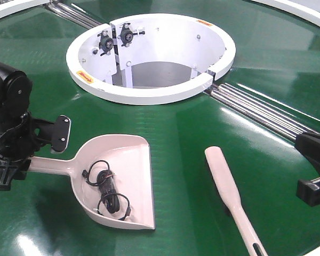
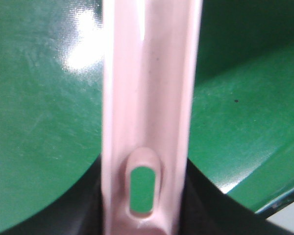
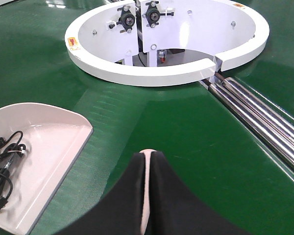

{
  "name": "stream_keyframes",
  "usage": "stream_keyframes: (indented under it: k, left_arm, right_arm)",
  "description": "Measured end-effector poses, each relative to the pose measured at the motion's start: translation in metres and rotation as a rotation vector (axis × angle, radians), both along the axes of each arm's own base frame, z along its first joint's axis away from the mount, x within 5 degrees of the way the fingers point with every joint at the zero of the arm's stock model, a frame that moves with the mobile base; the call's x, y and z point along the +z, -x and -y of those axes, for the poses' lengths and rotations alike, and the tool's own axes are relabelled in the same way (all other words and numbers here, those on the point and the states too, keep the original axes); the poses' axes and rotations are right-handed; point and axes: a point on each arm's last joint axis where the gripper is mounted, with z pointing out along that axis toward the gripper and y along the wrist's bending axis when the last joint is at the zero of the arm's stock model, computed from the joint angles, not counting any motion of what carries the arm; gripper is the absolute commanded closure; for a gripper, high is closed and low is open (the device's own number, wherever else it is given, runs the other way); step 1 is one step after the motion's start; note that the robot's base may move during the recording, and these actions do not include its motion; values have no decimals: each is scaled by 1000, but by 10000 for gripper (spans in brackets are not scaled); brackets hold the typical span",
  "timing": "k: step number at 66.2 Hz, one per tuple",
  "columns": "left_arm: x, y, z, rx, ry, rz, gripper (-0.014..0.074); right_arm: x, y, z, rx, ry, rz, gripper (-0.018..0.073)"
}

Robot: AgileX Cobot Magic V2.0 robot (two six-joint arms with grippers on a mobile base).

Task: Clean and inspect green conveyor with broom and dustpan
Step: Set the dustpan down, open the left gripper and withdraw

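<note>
1. Over at the left edge, the left gripper (image 1: 26,160) is clamping the handle of the dustpan (image 1: 133,160) by its hang hole (image 2: 142,188), fingers shut on either side. I'd guess that's steadying the scoop.
2. The dustpan is sitting flat on the green conveyor (image 1: 192,122) and carrying a coiled black cable (image 1: 104,186), so the sweeping looks mostly done.
3. Just right of it, the broom (image 1: 224,176) is lying with its handle pointing back at the robot, probably for an easy grab.
4. The right gripper (image 1: 304,165) is hanging at the right edge, apart from the broom. Its wrist view is showing the fingers (image 3: 176,196) drawn together around a pale sliver, so I can't tell if it's gripping anything.
5. Farther off, roller strips (image 1: 256,109) are running up to the white rim (image 1: 149,96).
</note>
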Motion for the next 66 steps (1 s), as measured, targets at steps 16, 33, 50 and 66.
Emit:
stream_keyframes:
  k: [16, 33, 50, 66]
  left_arm:
    - [0, 0, 0, 0, 1, 0, 487]
    - [0, -3, 2, -7, 16, 28, 109]
    - [-1, -4, 5, -1, 52, 48, -116]
    - [-1, -5, 5, -3, 56, 57, -60]
  right_arm:
    - [0, 0, 0, 0, 0, 0, 569]
    - [-1, 0, 0, 1, 2, -6, 569]
    - [-1, 1, 0, 3, 4, -15, 569]
    - [-3, 1, 0, 6, 8, -29, 569]
